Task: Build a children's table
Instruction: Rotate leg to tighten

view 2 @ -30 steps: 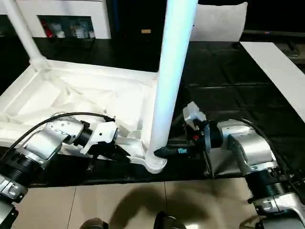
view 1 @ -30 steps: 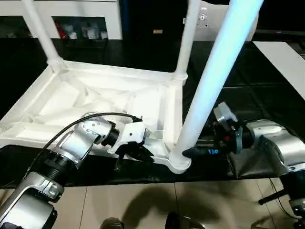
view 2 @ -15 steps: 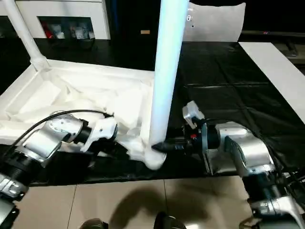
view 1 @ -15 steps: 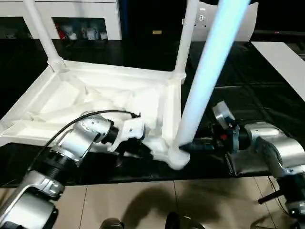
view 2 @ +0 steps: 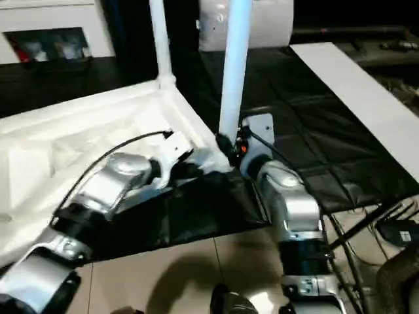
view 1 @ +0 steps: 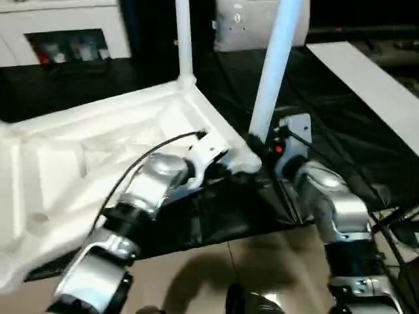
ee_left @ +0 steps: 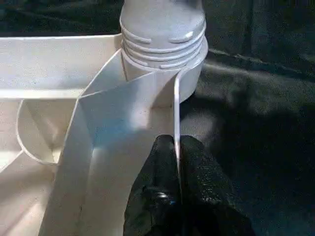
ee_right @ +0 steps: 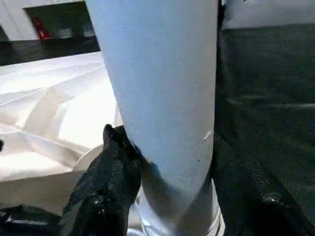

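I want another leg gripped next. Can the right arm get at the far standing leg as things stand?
Probably not yet: the right gripper is closed around the near leg at its base, and the far leg stands beyond it across the upturned tabletop.

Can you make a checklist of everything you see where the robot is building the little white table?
Surface: black-sheeted work table, the sheet wrinkled.
Job's things: white table top lying underside up; near leg and far leg stand in corner sockets.
Clutter: nothing seen on the sheet.
Grippers: left gripper pinches the top's thin side wall just below the near socket; right gripper has a black finger against the near leg's base.
Cables: black cable loops over the left arm; more cables at the table's edge by the floor.
Surroundings: white shelf unit behind; tiled floor below.
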